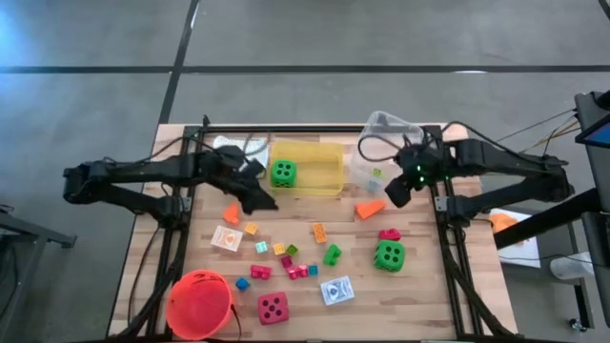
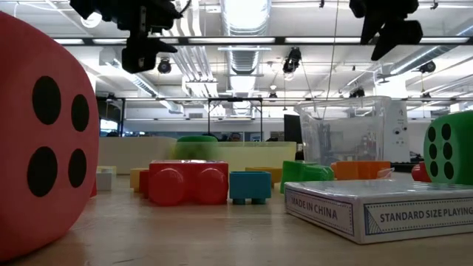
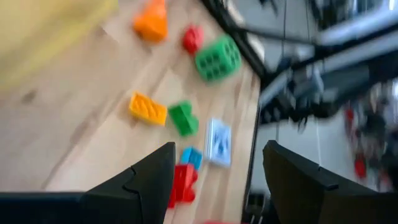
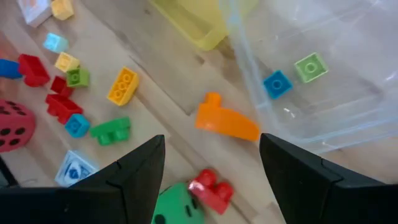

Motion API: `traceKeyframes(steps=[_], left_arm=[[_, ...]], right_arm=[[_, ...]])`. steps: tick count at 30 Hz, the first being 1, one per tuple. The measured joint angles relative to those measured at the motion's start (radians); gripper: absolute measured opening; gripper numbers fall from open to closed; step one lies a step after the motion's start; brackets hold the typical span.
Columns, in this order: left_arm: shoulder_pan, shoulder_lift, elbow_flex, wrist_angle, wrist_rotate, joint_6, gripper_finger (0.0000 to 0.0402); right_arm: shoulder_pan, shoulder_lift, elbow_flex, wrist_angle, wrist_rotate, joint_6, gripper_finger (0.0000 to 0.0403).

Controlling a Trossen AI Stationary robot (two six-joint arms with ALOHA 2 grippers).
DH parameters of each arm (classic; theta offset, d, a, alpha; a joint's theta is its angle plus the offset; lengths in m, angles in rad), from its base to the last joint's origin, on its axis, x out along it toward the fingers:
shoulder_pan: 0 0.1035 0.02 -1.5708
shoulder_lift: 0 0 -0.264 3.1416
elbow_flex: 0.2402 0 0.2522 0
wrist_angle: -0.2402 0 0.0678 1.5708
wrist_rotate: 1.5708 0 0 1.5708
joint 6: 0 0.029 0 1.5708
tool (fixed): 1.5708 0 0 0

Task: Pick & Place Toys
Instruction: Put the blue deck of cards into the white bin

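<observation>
Both grippers hang open and empty above the table. My left gripper (image 1: pixel 255 195) (image 3: pixel 217 180) is over the wood beside the yellow bin's (image 1: pixel 329 176) left corner, above a small orange block (image 1: pixel 232 212). My right gripper (image 1: pixel 400 189) (image 4: pixel 211 180) is over the clear bin's (image 1: pixel 381 143) near edge, above the orange wedge (image 1: pixel 370 208) (image 4: pixel 227 121). One green die (image 1: pixel 283 172) rests in the yellow bin. Another green die (image 1: pixel 389 254) and a pink-red die (image 1: pixel 273 307) sit on the table. Small bright blocks (image 1: pixel 295 262) and white cards (image 1: pixel 227 238) (image 1: pixel 336 290) lie scattered mid-table.
An orange-red bucket (image 1: pixel 200 303) stands at the near left corner. The clear bin (image 4: pixel 323 74) holds a blue block (image 4: pixel 277 83) and a green block (image 4: pixel 310 67). A white bin (image 1: pixel 238 146) sits at the far left. Black frame rails (image 1: pixel 176 248) run along both table sides.
</observation>
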Motion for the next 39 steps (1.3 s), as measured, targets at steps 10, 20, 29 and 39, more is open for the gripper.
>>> traceKeyframes(steps=[10, 20, 29, 39], left_arm=[[-0.123, 0.106, 0.039, -0.01, -0.016, 0.042, 0.0231], [-0.246, 0.265, 0.177, 0.006, -0.092, 0.211, 0.0232], [-0.386, 0.512, 0.382, -0.015, -0.216, 0.167, 0.0232], [-0.458, 0.704, 0.509, 0.003, -0.237, 0.077, 0.0232]], right_arm=[[0.184, 0.045, -0.001, 0.075, 0.055, 0.101, 0.0258], [0.327, 0.035, 0.0, 0.121, 0.093, 0.14, 0.0258], [0.431, -0.012, -0.007, 0.118, 0.292, 0.216, 0.0258], [0.566, -0.019, -0.013, 0.12, 0.287, 0.131, 0.0258]])
